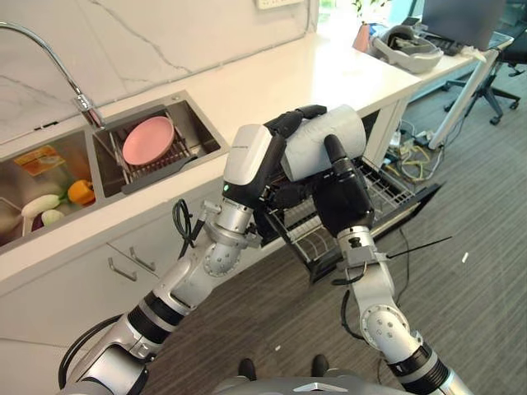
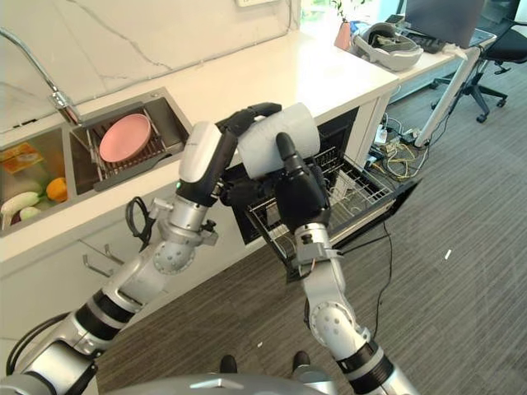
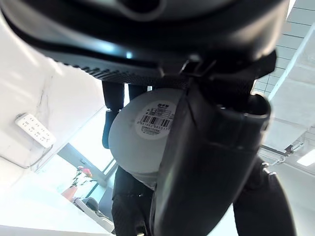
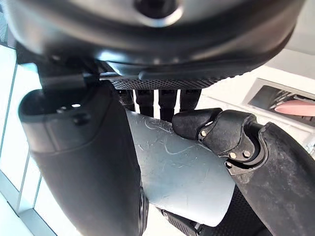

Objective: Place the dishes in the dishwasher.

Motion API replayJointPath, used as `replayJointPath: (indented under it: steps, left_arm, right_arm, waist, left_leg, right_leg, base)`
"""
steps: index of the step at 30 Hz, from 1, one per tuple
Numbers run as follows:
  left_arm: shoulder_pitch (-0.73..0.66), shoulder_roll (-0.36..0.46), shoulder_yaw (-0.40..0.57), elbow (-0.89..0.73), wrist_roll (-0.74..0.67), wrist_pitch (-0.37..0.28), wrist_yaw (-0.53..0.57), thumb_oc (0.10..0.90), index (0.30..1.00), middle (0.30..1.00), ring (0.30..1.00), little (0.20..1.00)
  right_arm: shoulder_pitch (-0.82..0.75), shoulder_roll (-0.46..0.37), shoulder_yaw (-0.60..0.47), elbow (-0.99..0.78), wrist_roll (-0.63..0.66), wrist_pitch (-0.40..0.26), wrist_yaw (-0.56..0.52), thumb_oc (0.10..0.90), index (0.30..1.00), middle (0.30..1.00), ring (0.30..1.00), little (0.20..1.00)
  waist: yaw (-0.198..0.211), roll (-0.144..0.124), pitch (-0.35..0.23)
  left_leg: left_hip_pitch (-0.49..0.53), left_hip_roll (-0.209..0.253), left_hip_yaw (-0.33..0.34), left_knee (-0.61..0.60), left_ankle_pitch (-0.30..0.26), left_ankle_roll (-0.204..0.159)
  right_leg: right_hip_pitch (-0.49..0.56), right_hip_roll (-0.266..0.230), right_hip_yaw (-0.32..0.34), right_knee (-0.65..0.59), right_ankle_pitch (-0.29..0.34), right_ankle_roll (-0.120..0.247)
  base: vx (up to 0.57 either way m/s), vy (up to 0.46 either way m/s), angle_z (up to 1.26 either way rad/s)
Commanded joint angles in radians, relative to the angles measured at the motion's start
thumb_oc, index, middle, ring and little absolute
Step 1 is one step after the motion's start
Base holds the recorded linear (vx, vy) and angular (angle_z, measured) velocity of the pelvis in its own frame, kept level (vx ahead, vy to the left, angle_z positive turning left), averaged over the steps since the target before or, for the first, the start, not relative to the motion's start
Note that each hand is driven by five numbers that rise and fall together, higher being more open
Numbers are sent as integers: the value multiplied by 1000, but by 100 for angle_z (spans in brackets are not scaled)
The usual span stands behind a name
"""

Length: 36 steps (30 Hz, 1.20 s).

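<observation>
A grey cup point(image 1: 323, 138) hangs on its side above the pulled-out dishwasher rack point(image 1: 387, 191), held between both hands. My left hand point(image 1: 257, 156) grips it from the left, fingers curled over its top; the left wrist view shows the cup's labelled base point(image 3: 147, 130) between fingers and thumb point(image 3: 206, 162). My right hand point(image 1: 342, 196) clasps it from below and in front, thumb lying up the cup's side. In the right wrist view the cup's wall point(image 4: 182, 172) sits between my right thumb point(image 4: 88, 162) and the left hand's finger point(image 4: 221, 132). A pink plate point(image 1: 148, 140) rests in the sink's rack.
The open dishwasher door point(image 1: 416, 210) juts out over the grey carpet. The faucet point(image 1: 49, 53) stands behind the sink, and fruit point(image 1: 81, 191) lies in the left basin. A headset point(image 1: 408, 45) lies on the counter's far end. Cables point(image 1: 412, 152) and an office chair point(image 1: 502, 78) are at right.
</observation>
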Motion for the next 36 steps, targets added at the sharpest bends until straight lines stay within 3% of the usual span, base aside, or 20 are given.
replayJointPath:
  steps: [1,3,4,5,15,16,17,18,19,20,22,23,25,26,30,33,36]
  left_arm:
    - [-51,39,-103,-49,2,-112,-62,400,300,300,300,300]
    - [-41,42,-93,-54,-4,-112,-59,400,300,300,300,300]
    - [-30,45,-78,-58,-13,-110,-55,552,528,528,528,528]
    - [-20,45,-66,-64,-25,-110,-55,800,900,900,900,900]
    - [79,-9,68,-114,-173,-113,16,800,900,900,900,900]
    - [132,-63,120,-135,-289,-120,59,800,900,900,900,900]
    - [136,-63,123,-139,-292,-118,57,800,900,900,900,900]
    - [153,-122,176,-205,-476,-158,120,800,900,900,900,900]
    - [153,-122,176,-205,-476,-158,120,800,900,900,900,900]
    - [137,-150,221,-300,-634,-222,128,800,900,900,900,900]
    - [106,-178,254,-405,-860,-284,77,800,900,900,900,900]
    - [106,-177,258,-406,-867,-283,71,800,900,900,900,900]
    - [73,-187,269,-505,-1135,-330,-39,800,900,900,900,900]
    - [-5,-169,248,-557,-1329,-319,-112,800,900,900,900,900]
    - [-45,-159,225,-575,-1411,-291,-147,800,900,900,900,900]
    - [-89,-167,158,-547,-1493,-217,-187,800,900,900,900,900]
    - [-115,-187,108,-508,-1527,-202,-190,800,900,900,900,900]
  right_arm:
    - [-134,75,-43,-181,-81,-51,117,400,300,300,300,300]
    - [-129,74,-50,-182,-88,-53,113,400,300,300,300,300]
    - [-123,72,-60,-179,-93,-55,105,400,300,300,300,300]
    - [-118,71,-70,-181,-102,-58,100,400,300,300,300,300]
    - [-74,74,-155,-166,-156,-81,44,400,300,300,300,300]
    - [-65,84,-187,-168,-179,-100,18,400,300,300,300,300]
    - [-64,83,-184,-171,-182,-100,14,400,300,300,300,300]
    - [-59,93,-221,-187,-218,-134,-37,400,300,300,300,300]
    - [-59,93,-221,-187,-218,-134,-37,400,300,300,300,300]
    - [-60,84,-251,-209,-261,-142,-71,400,300,300,300,300]
    - [-60,70,-282,-222,-308,-137,-107,400,300,300,300,300]
    - [-61,69,-282,-223,-310,-136,-110,400,300,300,300,300]
    - [-61,48,-310,-228,-330,-106,-120,400,300,300,300,300]
    - [-75,24,-320,-218,-324,-85,-127,400,300,300,300,300]
    - [-82,21,-327,-215,-300,-46,-123,400,300,300,300,300]
    - [-99,31,-328,-201,-263,-5,-99,400,300,300,300,300]
    - [-124,36,-316,-183,-243,1,-96,400,300,300,300,300]
  waist:
    - [4,-64,-71]
    - [5,-65,-72]
    - [6,-65,-72]
    - [7,-66,-72]
    - [20,-70,-74]
    - [29,-74,-73]
    - [27,-73,-75]
    - [36,-79,-76]
    - [36,-79,-76]
    - [40,-82,-76]
    - [42,-83,-74]
    - [41,-82,-73]
    - [44,-84,-71]
    - [48,-84,-69]
    - [53,-85,-62]
    - [59,-88,-53]
    - [60,-89,-31]
  left_leg:
    - [61,4,35,7,-116,-34]
    - [60,4,33,7,-116,-34]
    - [59,4,31,7,-116,-34]
    - [58,4,30,7,-115,-34]
    - [47,1,14,7,-108,-35]
    - [44,1,9,7,-105,-35]
    - [43,1,8,7,-105,-35]
    - [37,-1,-3,7,-103,-33]
    - [37,-1,-3,7,-103,-33]
    - [33,-3,-13,7,-103,-30]
    - [29,-7,-24,7,-102,-28]
    - [30,-7,-25,7,-103,-27]
    - [26,-10,-37,7,-102,-24]
    - [19,-15,-48,7,-103,-20]
    - [19,-21,-58,7,-105,-16]
    - [17,-31,-66,7,-109,-13]
    - [15,-35,-61,7,-108,-9]
  right_leg:
    - [32,-100,-6,11,-92,129]
    - [33,-100,-8,11,-92,128]
    - [33,-101,-9,11,-92,128]
    - [33,-100,-11,11,-92,128]
    - [37,-99,-27,11,-94,124]
    - [37,-100,-30,11,-96,121]
    - [38,-99,-31,11,-96,121]
    - [37,-100,-36,11,-97,120]
    - [37,-100,-36,11,-97,120]
    - [37,-101,-40,11,-97,118]
    - [38,-103,-45,11,-96,118]
    - [39,-103,-45,11,-97,118]
    - [39,-105,-54,11,-95,119]
    - [38,-109,-61,11,-92,121]
    - [42,-113,-70,11,-93,122]
    - [47,-117,-76,11,-94,125]
    - [41,-119,-71,11,-87,125]
  base:
    - [3,-6,4]
    - [0,0,0]
    - [-3,-8,3]
    - [-7,-11,3]
    - [-6,-6,6]
    - [0,-6,9]
    - [-5,-34,16]
    - [-3,-28,10]
    - [-10,-45,18]
    - [-9,-20,16]
    - [-10,-16,18]
    - [-7,-8,13]
    - [-22,3,15]
    - [-34,14,21]
    - [-10,17,21]
    - [-19,27,11]
    - [-62,29,5]
